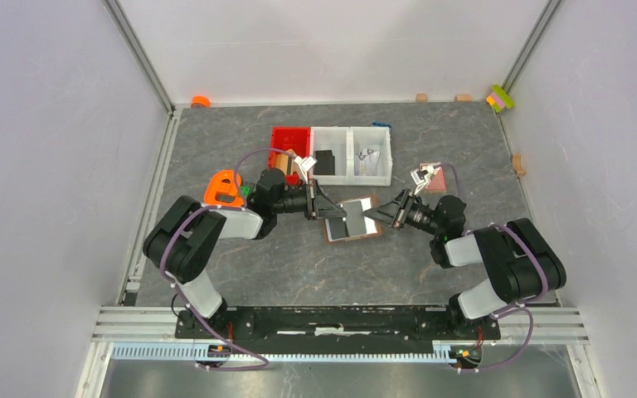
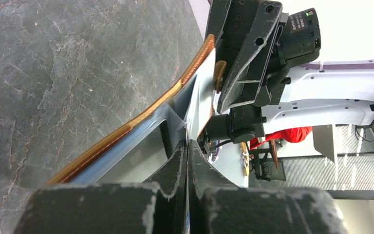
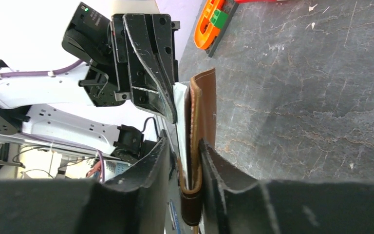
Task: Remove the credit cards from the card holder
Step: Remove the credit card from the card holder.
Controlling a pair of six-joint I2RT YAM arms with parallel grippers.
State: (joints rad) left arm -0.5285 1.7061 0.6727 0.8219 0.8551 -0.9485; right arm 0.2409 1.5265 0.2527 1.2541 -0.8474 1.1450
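Note:
The brown card holder is held open in the air above the table's middle, pale lining up, with a dark grey credit card on it. My left gripper is at its left edge. In the left wrist view its jaws are pressed together on a thin card sliver beside the holder's brown rim. My right gripper is at the right edge. In the right wrist view it is slightly open around the brown leather edge, which stands upright between the fingers.
A red bin and white bins stand behind, one holding a black square piece. A pink-red picture card lies at the right. An orange tool sits by the left arm. Small blocks line the back wall.

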